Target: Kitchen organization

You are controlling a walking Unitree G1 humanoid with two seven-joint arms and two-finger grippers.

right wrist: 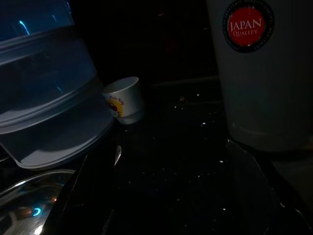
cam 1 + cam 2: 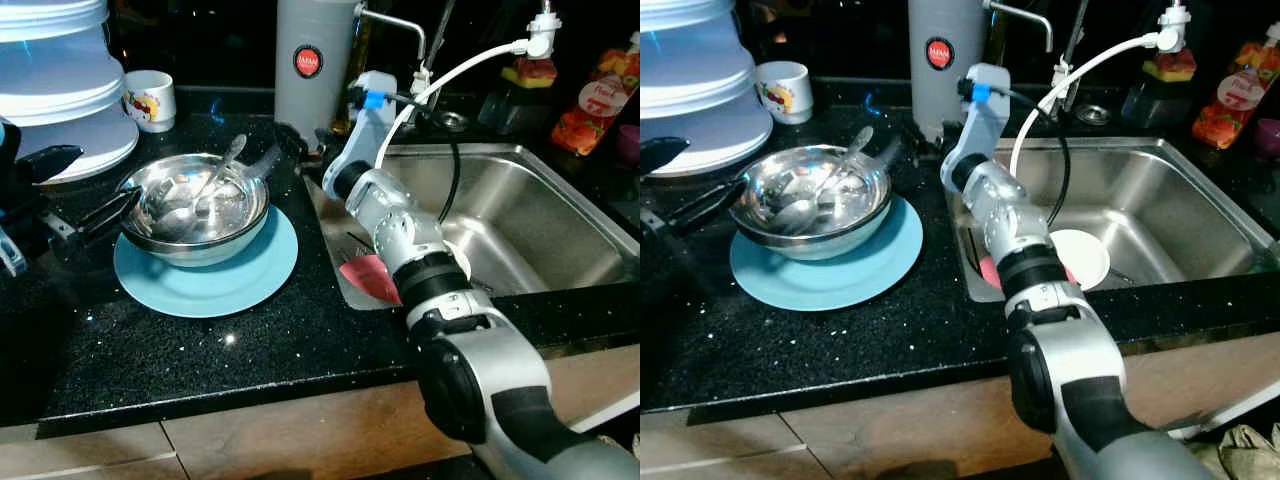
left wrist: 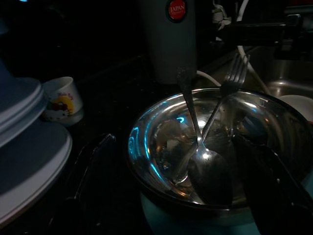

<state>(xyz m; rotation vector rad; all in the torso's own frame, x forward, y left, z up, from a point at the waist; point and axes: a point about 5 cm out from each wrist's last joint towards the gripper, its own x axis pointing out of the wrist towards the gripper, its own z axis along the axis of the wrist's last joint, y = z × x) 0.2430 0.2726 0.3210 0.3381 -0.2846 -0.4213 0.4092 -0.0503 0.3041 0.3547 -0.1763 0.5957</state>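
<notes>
A steel bowl point(image 2: 195, 210) sits on a blue plate point(image 2: 215, 275) on the black counter. Inside it lie a spoon point(image 3: 208, 166) and a fork point(image 3: 230, 81). My left gripper point(image 2: 85, 187) is open at the bowl's left side. In the left wrist view one finger point(image 3: 266, 188) lies over the bowl's rim and the other finger point(image 3: 90, 169) is outside it. My right arm reaches across the sink's corner. Its gripper point(image 2: 282, 150) is open just behind the bowl's far right rim, in front of a grey canister point(image 2: 312, 70), and holds nothing.
The steel sink point(image 2: 560, 225) on the right holds a white dish point(image 2: 1080, 257) and a pink item point(image 2: 370, 278). A white hose point(image 2: 450, 75) arcs over it. Stacked white containers point(image 2: 60, 90) and a small printed cup point(image 2: 150, 100) stand at the back left. Bottles point(image 2: 598, 100) line the back right.
</notes>
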